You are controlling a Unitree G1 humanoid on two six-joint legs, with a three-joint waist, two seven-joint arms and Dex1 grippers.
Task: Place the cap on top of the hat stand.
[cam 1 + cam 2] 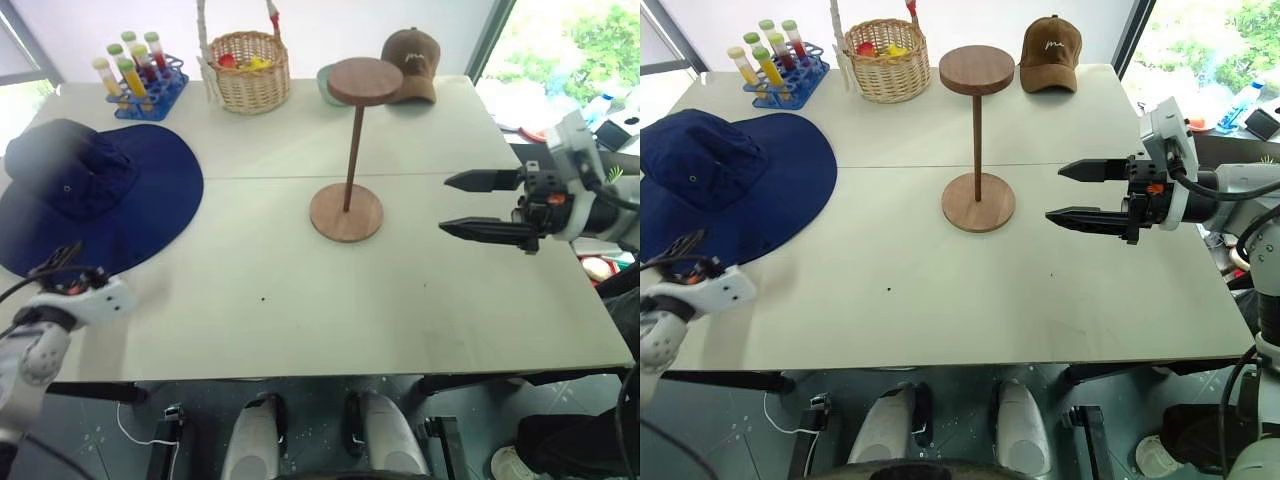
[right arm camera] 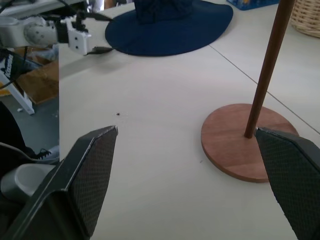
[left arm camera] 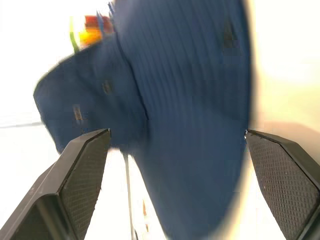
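The cap (image 1: 95,190), a navy sun hat with a wide floppy brim, lies flat at the table's left side. My left gripper (image 1: 62,267) is at the brim's near edge, fingers wide open. In the left wrist view the brim (image 3: 190,125) spreads just ahead of the open fingers (image 3: 85,170); I cannot tell if they touch it. The hat stand (image 1: 350,150) stands upright mid-table, its round disc top (image 1: 365,80) bare. My right gripper (image 1: 445,205) hovers open to the right of the stand's base (image 2: 240,145), holding nothing.
At the table's far edge stand a blue rack of test tubes (image 1: 145,80), a wicker basket (image 1: 248,75) and a small brown baseball cap (image 1: 412,62). The table's (image 1: 300,320) near edge runs just in front of my left gripper.
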